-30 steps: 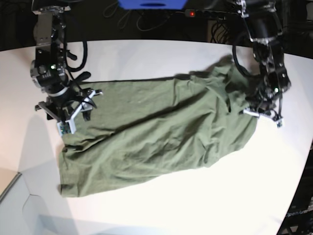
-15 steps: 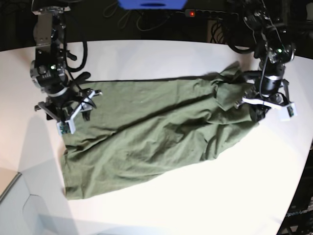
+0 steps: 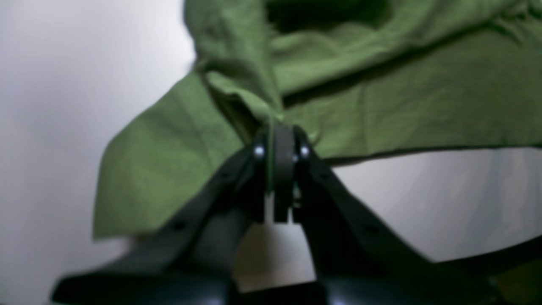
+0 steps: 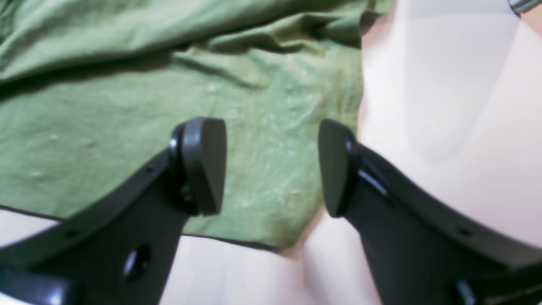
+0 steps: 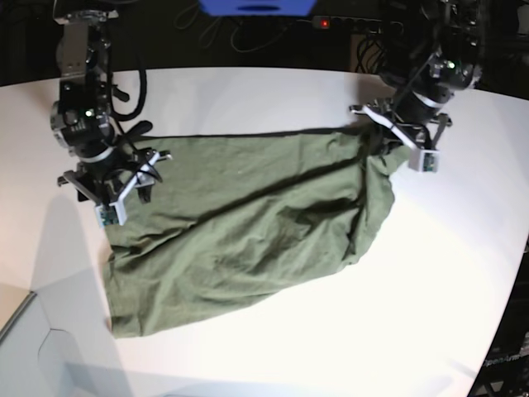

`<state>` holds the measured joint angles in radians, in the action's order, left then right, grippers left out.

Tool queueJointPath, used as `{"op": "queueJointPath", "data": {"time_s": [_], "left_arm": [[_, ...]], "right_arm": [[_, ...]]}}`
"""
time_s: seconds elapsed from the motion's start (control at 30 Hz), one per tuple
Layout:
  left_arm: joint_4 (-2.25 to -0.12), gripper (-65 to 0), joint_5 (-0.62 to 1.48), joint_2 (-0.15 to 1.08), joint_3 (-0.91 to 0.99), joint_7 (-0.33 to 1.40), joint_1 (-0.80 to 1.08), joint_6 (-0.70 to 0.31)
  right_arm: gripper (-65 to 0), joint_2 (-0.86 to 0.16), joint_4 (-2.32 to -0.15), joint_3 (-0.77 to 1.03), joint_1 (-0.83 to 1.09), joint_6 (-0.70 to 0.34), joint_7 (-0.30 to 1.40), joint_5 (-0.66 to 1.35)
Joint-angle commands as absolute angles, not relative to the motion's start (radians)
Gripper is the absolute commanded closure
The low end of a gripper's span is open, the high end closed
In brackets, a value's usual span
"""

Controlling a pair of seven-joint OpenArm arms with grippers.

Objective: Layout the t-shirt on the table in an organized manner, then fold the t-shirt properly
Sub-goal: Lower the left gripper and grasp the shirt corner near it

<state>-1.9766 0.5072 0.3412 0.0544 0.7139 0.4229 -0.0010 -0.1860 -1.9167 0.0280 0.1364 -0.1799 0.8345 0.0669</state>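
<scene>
We find the left gripper [image 3: 281, 169] pinching a fold of the t-shirt [image 5: 248, 223] near the table's [image 5: 273, 91] far edge. The right gripper [image 4: 271, 167] stands spread, empty, over the shirt's corner.

Olive-green t-shirt [image 5: 248, 227] spread wrinkled across white table [image 5: 273, 347], one corner lifted

A robotics lab or test bench: two black robot arms [image 5: 83, 99] mounted over a bare white table [image 5: 273, 347], with loose black cables [image 5: 248, 33], a power strip with a lit red switch [image 5: 324, 23] and a blue device [image 5: 256, 7] against a dark background
</scene>
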Motion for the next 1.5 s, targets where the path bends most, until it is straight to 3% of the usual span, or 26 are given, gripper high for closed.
{"op": "queueJointPath", "data": {"time_s": [0.0, 0.2, 0.4, 0.47, 0.6, 0.67, 0.8, 0.93, 1.07, 1.47], "left_arm": [[-1.995, -0.2, 0.516, 0.367, 0.035, 0.700, 0.423, 0.001], [-1.994, -0.3, 0.516, 0.453, -0.074, 0.710, 0.357, 0.001], [-1.994, -0.8, 0.526, 0.453, -0.082, 0.710, 0.317, 0.001], [-1.994, -5.2, 0.527, 0.450, -0.084, 0.710, 0.309, 0.002], [-1.995, -23.6, 0.524, 0.412, -0.077, 0.710, 0.315, 0.007], [-1.998, -29.8, 0.522, 0.407, -0.076, 0.707, 0.314, 0.005], [-1.994, -39.1, 0.526, 0.395, -0.025, 0.700, 0.309, 0.010], [-1.968, -45.3, 0.516, 0.262, 0.173, 0.700, 0.295, 0.005], [-1.824, -47.9, 0.516, 0.154, 0.314, 0.704, 0.203, 0.002], [-1.400, -47.6, 0.526, 0.145, 0.282, 0.700, -0.085, 0.001]], "right_arm": [[-34.8, -0.193, -1.933, 0.031, 0.127, -0.176, 0.809, 0.071], [-34.8, -0.189, -1.933, 0.031, 0.127, -0.176, 0.809, 0.071], [-34.8, -0.191, -1.933, 0.031, 0.127, -0.176, 0.809, 0.071], [-34.8, -0.191, -1.933, 0.031, 0.127, -0.176, 0.809, 0.071], [-34.8, -0.191, -1.933, 0.031, 0.127, -0.176, 0.809, 0.071], [-34.8, -0.191, -1.933, 0.031, 0.127, -0.176, 0.809, 0.071], [-34.8, -0.191, -1.933, 0.028, 0.127, -0.176, 0.809, 0.071], [-34.8, -0.191, -1.933, 0.027, 0.127, -0.176, 0.809, 0.071], [-34.8, -0.188, -1.931, 0.025, 0.124, -0.176, 0.809, 0.071], [-34.8, -0.189, -1.931, 0.024, 0.125, -0.176, 0.809, 0.071]]}}
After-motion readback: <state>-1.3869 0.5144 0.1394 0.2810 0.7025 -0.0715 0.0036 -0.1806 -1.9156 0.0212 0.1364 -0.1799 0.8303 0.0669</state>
